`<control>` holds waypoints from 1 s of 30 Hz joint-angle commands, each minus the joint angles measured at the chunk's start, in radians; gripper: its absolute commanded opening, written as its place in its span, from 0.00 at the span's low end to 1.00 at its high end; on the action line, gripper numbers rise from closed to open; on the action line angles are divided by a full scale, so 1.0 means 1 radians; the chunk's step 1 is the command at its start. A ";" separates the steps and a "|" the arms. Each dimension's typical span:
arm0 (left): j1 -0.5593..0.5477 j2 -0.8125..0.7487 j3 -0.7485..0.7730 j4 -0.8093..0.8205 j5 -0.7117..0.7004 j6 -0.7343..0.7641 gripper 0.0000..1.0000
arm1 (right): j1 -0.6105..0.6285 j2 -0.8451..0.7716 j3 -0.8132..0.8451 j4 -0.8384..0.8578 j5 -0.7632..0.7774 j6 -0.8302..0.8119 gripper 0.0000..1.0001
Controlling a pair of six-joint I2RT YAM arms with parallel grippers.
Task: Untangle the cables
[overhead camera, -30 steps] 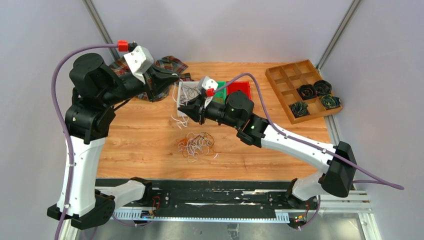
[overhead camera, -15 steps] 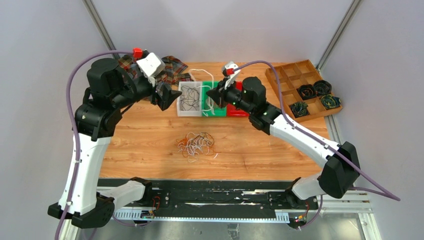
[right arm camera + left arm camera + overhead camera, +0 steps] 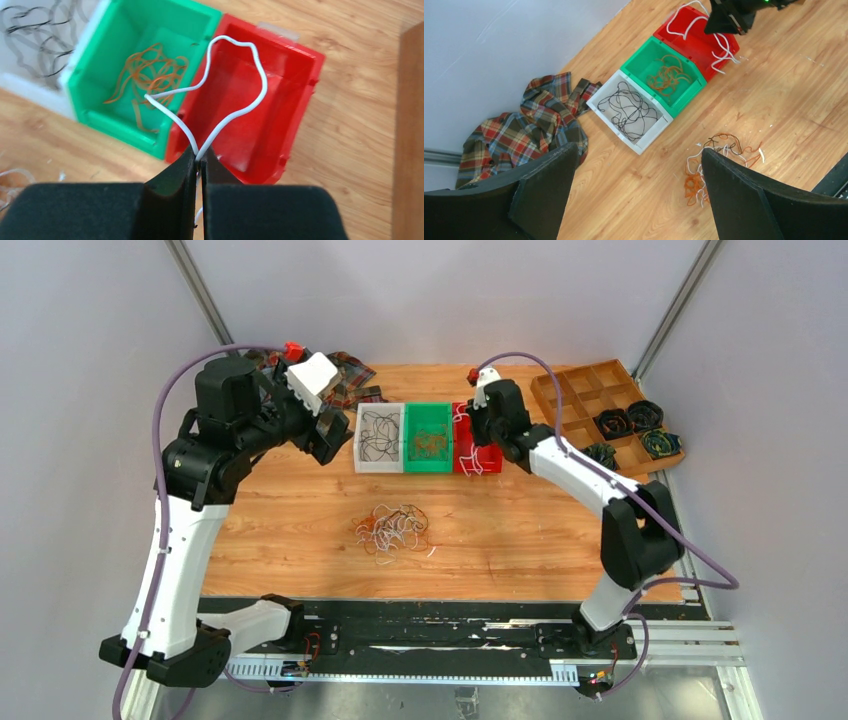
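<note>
Sorting stage of a cable-untangling task, read left to right with the green plastic bin [image 3: 428, 468] as reference.

- **Far left of the green bin, by the table's back edge:** a crumpled red-and-green plaid cloth [image 3: 350, 375].
- **Between cloth and bins:** the left gripper [image 3: 639, 152], jaws spread wide and holding nothing, poised in the air above the wooden table [image 3: 560, 530].
- **Touching the green bin's left wall:** a white plastic bin [image 3: 380, 468] containing thin black cables [image 3: 629, 107].
- **Inside the green bin:** thin orange-brown cables [image 3: 669, 75].
- **In front of the green bin, toward the arm bases and well apart from it:** a loose bunch [image 3: 393, 528] of fine orange-brown, white and black cables, not yet separated.
- **Touching the green bin's right wall:** a red plastic bin [image 3: 280, 45]. White strands trail over its rim, and whether they belong to the held cable cannot be told.
- **Above the red bin:** the right gripper [image 3: 200, 157], jaws pressed together on a single white cable [image 3: 235, 110] whose loop lies over the bin's interior.
- **Far right of the green bin:** a wooden compartment tray [image 3: 585, 392] with thick dark coils [image 3: 628, 420] in some cells.

Step in hand, as judged: delivery of a white cable to the red bin, each colour going to its own bin. The next move calls for the right jaws to part so that the loop drops inside the walls, not across the rim. The free left gripper could then descend to the loose bunch and pinch one strand. The bunch is sizeable, so the task looks only partly done.
</note>
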 commanded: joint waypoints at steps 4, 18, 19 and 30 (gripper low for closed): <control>-0.007 -0.037 -0.020 0.002 -0.013 0.028 0.98 | -0.074 0.145 0.175 -0.121 0.078 -0.036 0.01; -0.007 -0.035 -0.019 0.001 0.002 0.017 0.98 | -0.088 0.193 0.219 0.160 0.144 -0.101 0.01; -0.007 -0.037 -0.019 0.002 0.002 0.017 0.98 | -0.088 0.194 0.213 0.190 0.149 -0.114 0.01; -0.007 -0.049 -0.027 0.002 -0.002 0.031 0.98 | -0.087 0.228 0.132 0.319 0.143 -0.155 0.01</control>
